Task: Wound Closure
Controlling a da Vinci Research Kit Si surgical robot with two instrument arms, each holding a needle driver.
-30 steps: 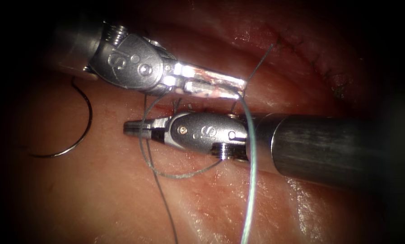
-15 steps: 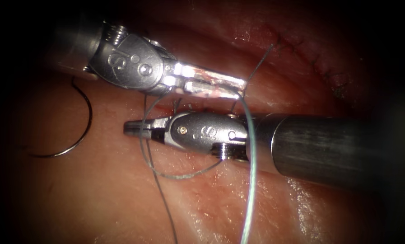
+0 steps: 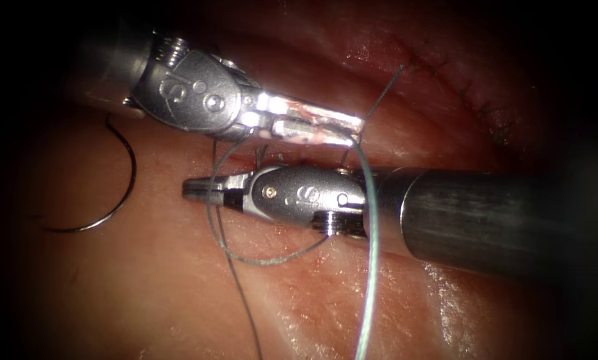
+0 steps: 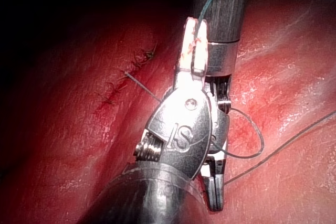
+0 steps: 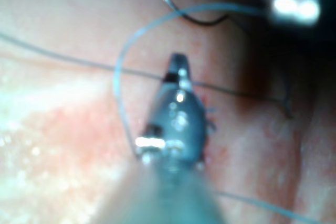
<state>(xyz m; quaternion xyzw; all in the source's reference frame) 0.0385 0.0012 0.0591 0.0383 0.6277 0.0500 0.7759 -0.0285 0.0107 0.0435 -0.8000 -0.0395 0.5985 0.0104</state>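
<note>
Steel left tool (image 3: 352, 127) fingers clamp the thin pale thread (image 3: 372, 267), right tool (image 3: 195, 189) fingers closed inside its loop, curved needle (image 3: 115, 193) loose on pink tissue (image 3: 145, 293).

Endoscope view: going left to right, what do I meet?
Needle lying free on the tissue → right tool tip, jaws shut, thread looped around it → left tool tip holding the thread → stitched cut.
</note>
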